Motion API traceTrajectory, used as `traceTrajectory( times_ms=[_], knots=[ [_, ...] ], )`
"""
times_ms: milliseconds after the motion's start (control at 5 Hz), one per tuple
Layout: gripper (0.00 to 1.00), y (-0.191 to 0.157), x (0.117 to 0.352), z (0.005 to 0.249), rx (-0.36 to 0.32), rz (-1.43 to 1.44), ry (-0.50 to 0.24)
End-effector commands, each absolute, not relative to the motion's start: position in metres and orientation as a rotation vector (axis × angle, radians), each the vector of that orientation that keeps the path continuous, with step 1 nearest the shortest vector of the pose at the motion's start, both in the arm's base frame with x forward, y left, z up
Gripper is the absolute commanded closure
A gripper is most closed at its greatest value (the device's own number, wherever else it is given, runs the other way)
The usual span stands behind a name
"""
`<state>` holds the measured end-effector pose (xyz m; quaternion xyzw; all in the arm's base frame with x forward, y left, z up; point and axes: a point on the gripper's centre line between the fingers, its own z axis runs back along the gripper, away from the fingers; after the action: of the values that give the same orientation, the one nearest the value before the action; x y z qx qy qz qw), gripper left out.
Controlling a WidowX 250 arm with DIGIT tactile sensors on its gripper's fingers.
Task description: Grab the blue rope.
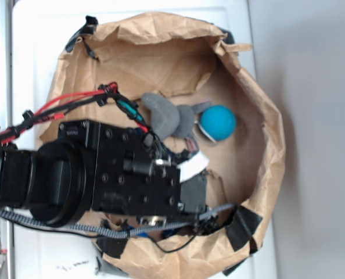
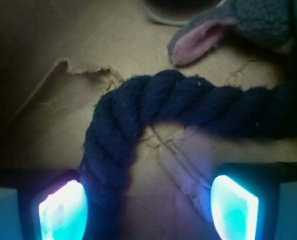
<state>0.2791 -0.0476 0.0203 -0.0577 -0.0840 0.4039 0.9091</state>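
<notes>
**A:** any readable text or logos in this one?

**B:** nope, nothing I can make out. No labels on the arm housing, the brown paper nest [image 1: 259, 110] or the toys.

**A:** ok, so where's the blue rope?

**B:** wrist view has it right under the gripper [image 2: 148, 205]. The blue rope [image 2: 153, 107] lies on the torn paper floor in a bend: one leg runs roughly left-right across the middle of the frame and off the right edge, the other curves down toward the lower left and passes just inside the left finger [image 2: 63, 210]. So its long axis is an L-ish arc, not straight. Ends aren't visible.

**A:** gripper closed on it?

**B:** no, spread wide, both glowing pads well apart, nothing pinched between them. Rope looks close to or touching the left pad, can't tell which.

**A:** exterior view?

**B:** arm covers the rope there. You see the grey plush toy [image 1: 166, 116] beside the teal ball [image 1: 219, 123], both on the brown paper. The plush's pink ear [image 2: 198, 42] sits just above the rope.
</notes>
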Motion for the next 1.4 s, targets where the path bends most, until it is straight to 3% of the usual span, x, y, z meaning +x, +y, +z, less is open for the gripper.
traceTrajectory(
  times_ms=[0,400,1200],
  knots=[
    [1.0,-0.041,0.27,0.025,-0.116,0.821,-0.146],
    [1.0,-0.021,0.279,0.065,-0.186,0.838,-0.082],
    [1.0,0.004,0.285,0.081,-0.237,0.841,-0.046]
  ],
)
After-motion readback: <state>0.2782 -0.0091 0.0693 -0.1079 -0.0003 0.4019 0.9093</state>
